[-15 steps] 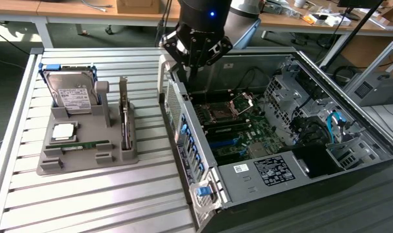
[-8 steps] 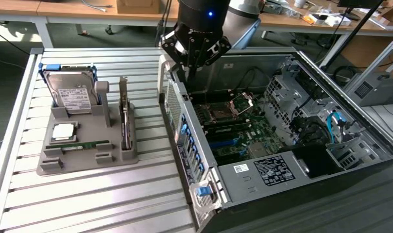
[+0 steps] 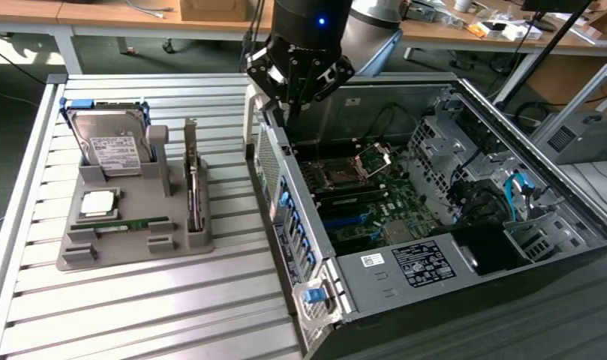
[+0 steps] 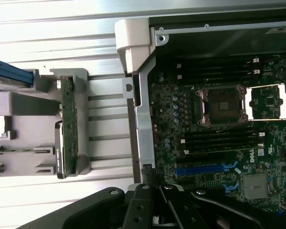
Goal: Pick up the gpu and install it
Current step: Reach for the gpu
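The gpu [image 3: 193, 178] stands on edge in a slot of the grey holder [image 3: 133, 251], silver bracket at its far end. In the wrist view the gpu [image 4: 67, 129] shows as a thin green strip in that holder [image 4: 19, 119]. My gripper [image 3: 283, 112] hangs above the far corner of the open computer case [image 3: 283, 202], to the exterior view's right of the gpu and apart from it. Its fingertips [image 4: 152, 175] are shut together with nothing between them, over the case's side wall.
The holder also carries a hard drive [image 3: 111, 146], a processor chip [image 3: 98, 204] and a green memory stick [image 3: 123, 223]. Inside the case lie the motherboard [image 4: 214, 143], an open processor socket [image 4: 222, 106] and a blue slot [image 4: 200, 169]. A slatted metal table [image 3: 133, 315] lies underneath.
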